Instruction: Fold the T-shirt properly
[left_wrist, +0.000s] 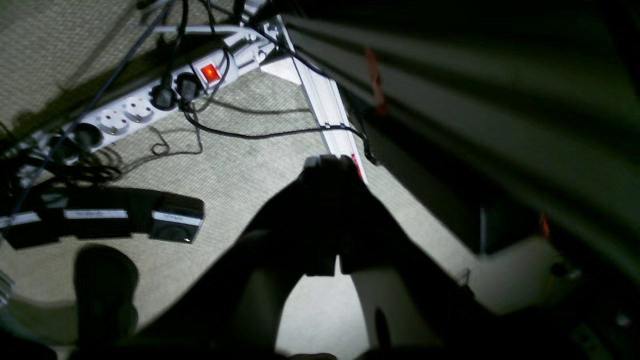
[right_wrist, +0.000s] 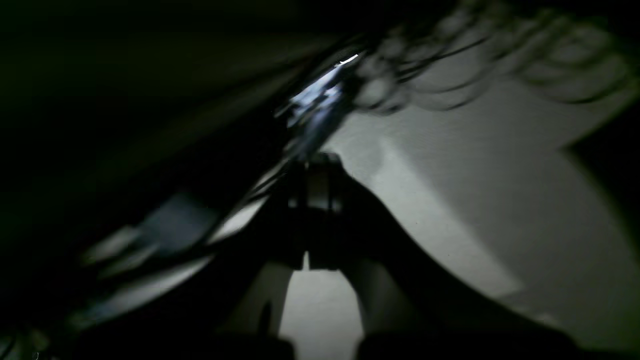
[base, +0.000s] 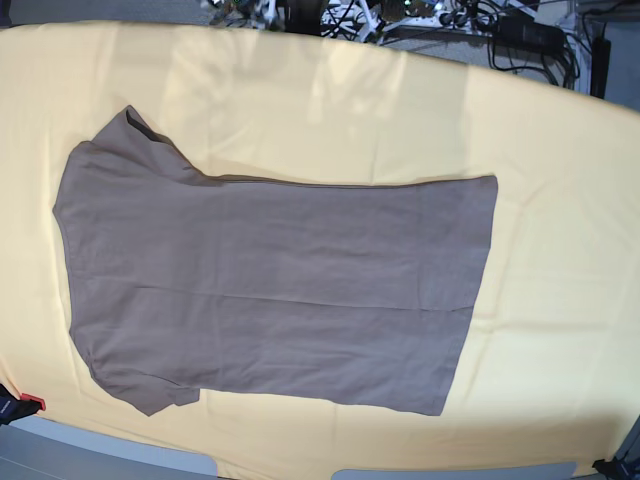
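The taupe T-shirt (base: 270, 290) lies spread flat on the pale-yellow cloth (base: 560, 200), sleeves at the left, straight hem at the right. Neither arm shows in the base view. My left gripper (left_wrist: 332, 162) is a dark silhouette hanging over the carpeted floor beside the table, its fingers closed together and holding nothing. My right gripper (right_wrist: 317, 160) is also dark and blurred, over the floor, with its fingers together and empty. The T-shirt is out of view in both wrist views.
A white power strip (left_wrist: 130, 112) with a lit red switch, black plugs and cables lies on the floor. Black power bricks (left_wrist: 105, 220) lie near it. A white frame rail (left_wrist: 330, 110) runs beside the left gripper. Cables and gear (base: 480, 20) lie beyond the table's far edge.
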